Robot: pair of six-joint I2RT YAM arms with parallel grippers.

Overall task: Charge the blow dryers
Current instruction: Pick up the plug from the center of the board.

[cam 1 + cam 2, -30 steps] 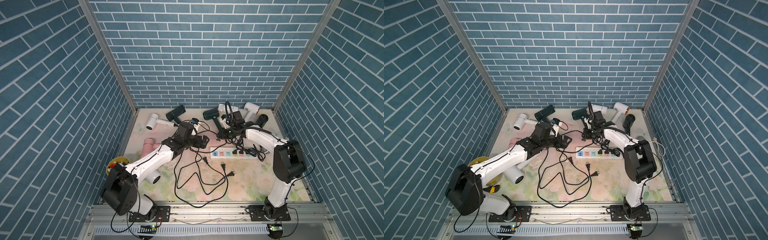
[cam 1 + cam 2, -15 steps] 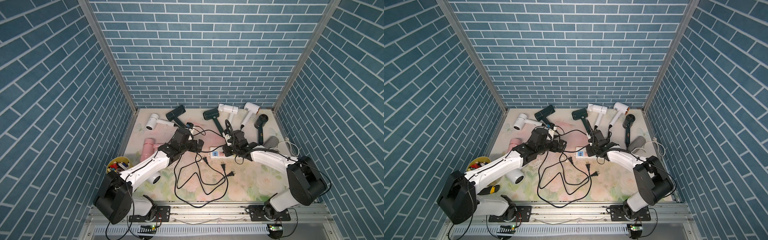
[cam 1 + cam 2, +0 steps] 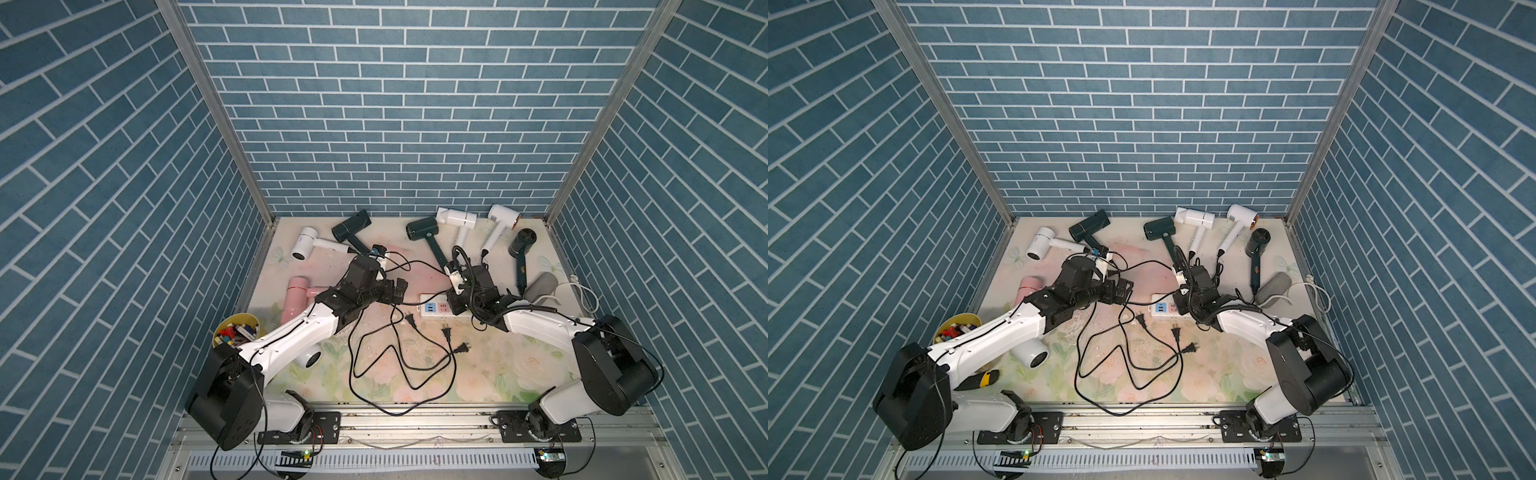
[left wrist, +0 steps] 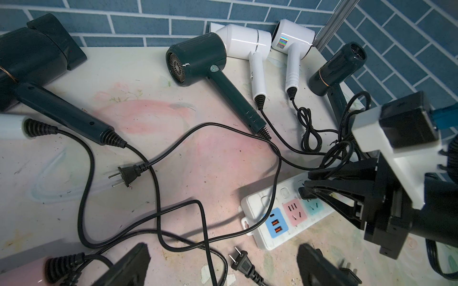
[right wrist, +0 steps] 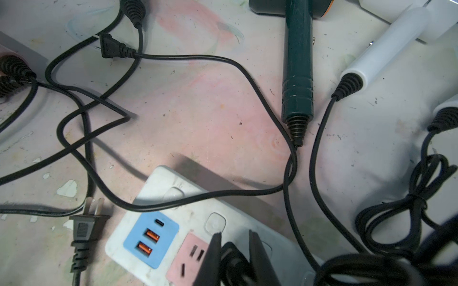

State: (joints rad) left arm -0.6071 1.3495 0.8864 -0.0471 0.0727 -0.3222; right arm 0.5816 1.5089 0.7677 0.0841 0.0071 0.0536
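Several blow dryers lie along the back of the table: white, dark green, dark green, white, white and black. A pink one lies beside my left arm. My right gripper is shut on a black plug, just over the power strip next to its pink socket. My left gripper is open above a loose plug, left of the strip.
Black cords loop over the table's middle, with two more loose plugs. A yellow bowl of small pieces stands front left. A grey cylinder and a white cable lie at the right edge.
My right gripper has come forward and down from the back dryers to the power strip, the plug still in it. My left gripper drew back slightly, then stayed.
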